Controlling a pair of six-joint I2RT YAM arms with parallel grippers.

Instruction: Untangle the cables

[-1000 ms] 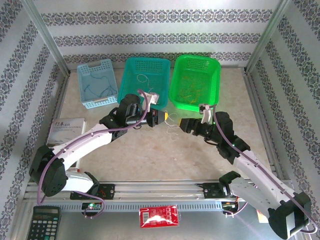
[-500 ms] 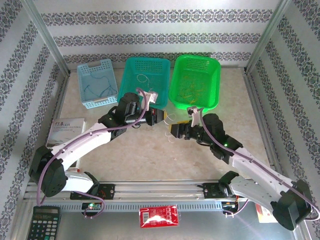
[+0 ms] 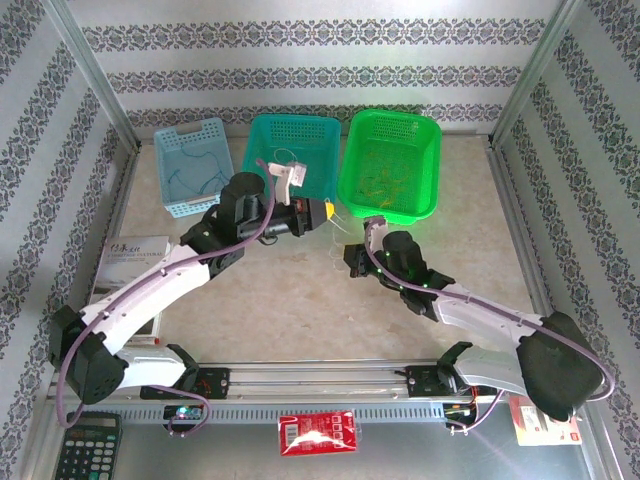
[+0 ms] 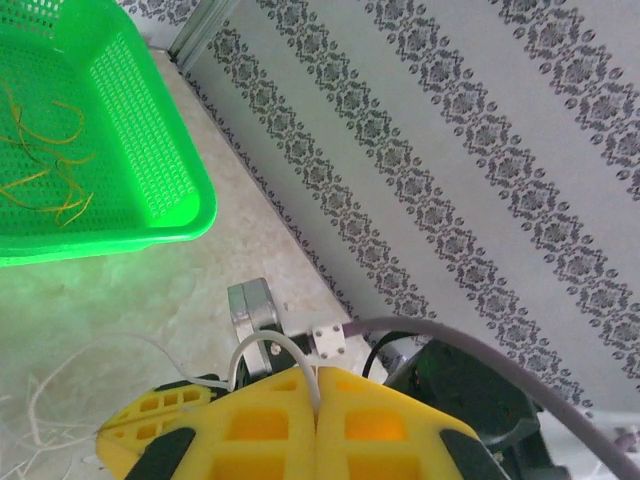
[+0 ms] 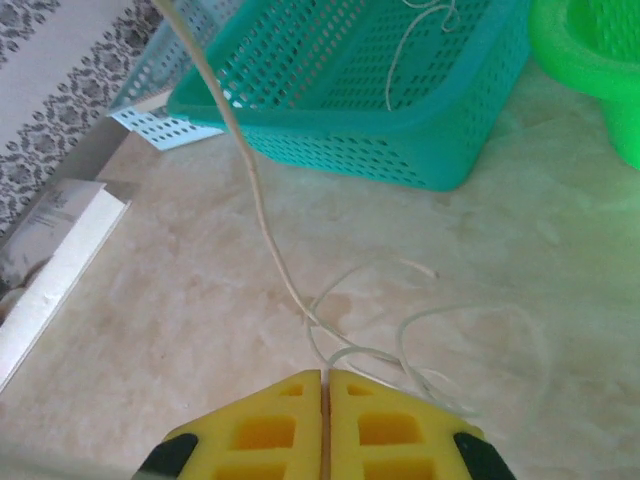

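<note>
A white cable (image 5: 262,215) is hanging above the marbled table (image 5: 150,300), in front of the teal basket (image 5: 400,150). The right gripper (image 5: 325,378) is pinching its lower end with fingers pressed together, beside loose white loops (image 5: 450,320). The left gripper (image 4: 317,378), fingers likewise pressed together, is pinching a white cable above the table. Orange strands (image 4: 45,170) are lying in the green basket (image 4: 150,150).

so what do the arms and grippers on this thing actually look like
Both arms are white tubular links with black joints, the left arm and right arm alike. A thick purple cable loops along each. The left gripper and right gripper have blocky yellow fingers with rectangular cut-outs on black bodies.
</note>
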